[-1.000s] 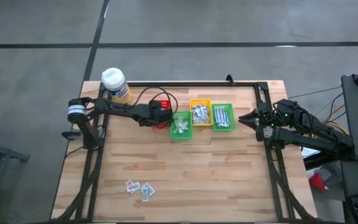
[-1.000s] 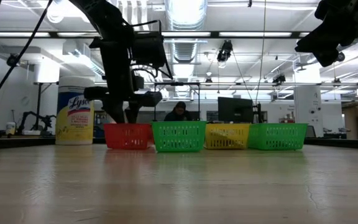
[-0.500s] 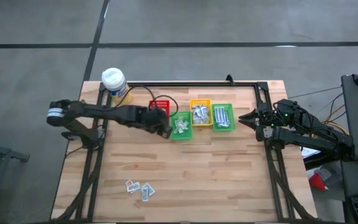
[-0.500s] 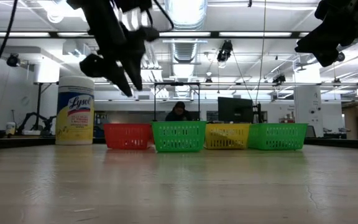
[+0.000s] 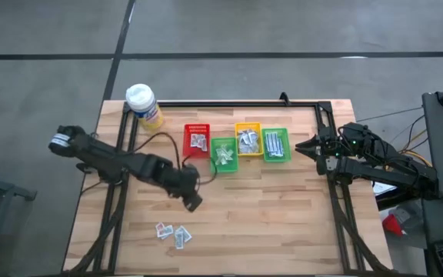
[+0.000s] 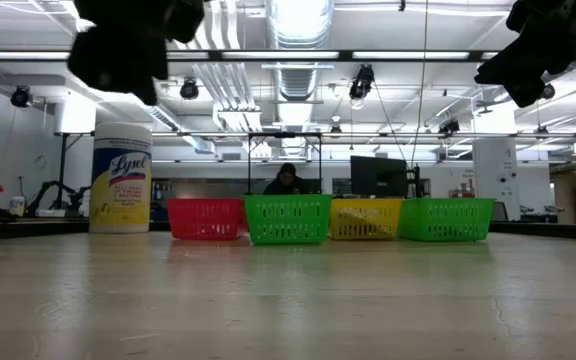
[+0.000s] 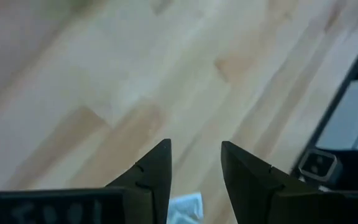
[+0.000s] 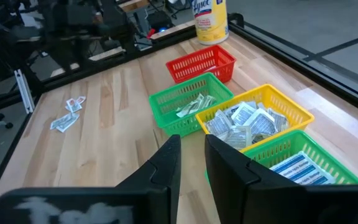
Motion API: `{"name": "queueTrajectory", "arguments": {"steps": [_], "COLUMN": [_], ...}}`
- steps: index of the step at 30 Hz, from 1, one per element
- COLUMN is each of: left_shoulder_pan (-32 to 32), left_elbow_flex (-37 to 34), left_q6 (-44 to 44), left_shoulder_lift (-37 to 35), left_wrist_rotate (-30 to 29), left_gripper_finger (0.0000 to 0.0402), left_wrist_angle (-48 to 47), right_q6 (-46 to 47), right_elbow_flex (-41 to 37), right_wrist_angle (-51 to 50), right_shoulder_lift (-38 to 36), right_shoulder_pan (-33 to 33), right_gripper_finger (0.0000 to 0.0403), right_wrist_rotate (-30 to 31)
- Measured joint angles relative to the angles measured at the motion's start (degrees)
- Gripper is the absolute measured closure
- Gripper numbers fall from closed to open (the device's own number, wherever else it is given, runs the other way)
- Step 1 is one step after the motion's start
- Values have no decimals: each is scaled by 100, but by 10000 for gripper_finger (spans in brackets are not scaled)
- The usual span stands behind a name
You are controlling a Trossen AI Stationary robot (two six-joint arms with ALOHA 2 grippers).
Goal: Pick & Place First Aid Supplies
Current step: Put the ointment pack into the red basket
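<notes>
Listing for you: left claw (image 5: 193, 202) open and empty above mid-bench; right claw (image 5: 304, 146) slightly parted, empty, at the right edge. Loose packets (image 5: 172, 233) lie near the bench's (image 5: 283, 223) front-left corner; others fill four bins (image 5: 238, 145) toward the back edge.

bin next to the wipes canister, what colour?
Red bin, beside the wipes canister; clearest in the high view.

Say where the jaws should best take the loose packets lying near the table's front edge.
Probably from straight above. The four loose packets lie flat on the table, close together, so one outer packet's short edges look like the best grip, jaws astride it. The left gripper, jaws open and empty, hangs closest, just behind them.
</notes>
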Motion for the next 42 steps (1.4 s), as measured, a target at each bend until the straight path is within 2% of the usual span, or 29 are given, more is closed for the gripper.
{"name": "queueTrajectory", "arguments": {"steps": [5,18,24,31,42], "left_shoulder_pan": [-559,-1619,-1757,-1867,-1915], "left_elbow_flex": [-86,-872,-1294,-1853,-2048], "left_q6": [-455,-582,-555,-375,-545], "left_shoulder_lift": [72,195,199,199,199], "left_wrist_rotate": [-3,4,69,622,634], "left_gripper_finger": [270,270,270,270,270], "left_wrist_angle": [1,1,171,984,1021], "right_q6": [0,0,0,0,0], "right_elbow_flex": [-1,1,-1,0,-1], "right_wrist_angle": [0,0,-2,0,-1], "right_shoulder_lift": [0,-1,-2,-2,-2], "right_shoulder_pan": [0,-2,0,0,-2], "right_gripper_finger": [331,316,325,335,320], "right_wrist_rotate": [1,0,0,-1,0]}}
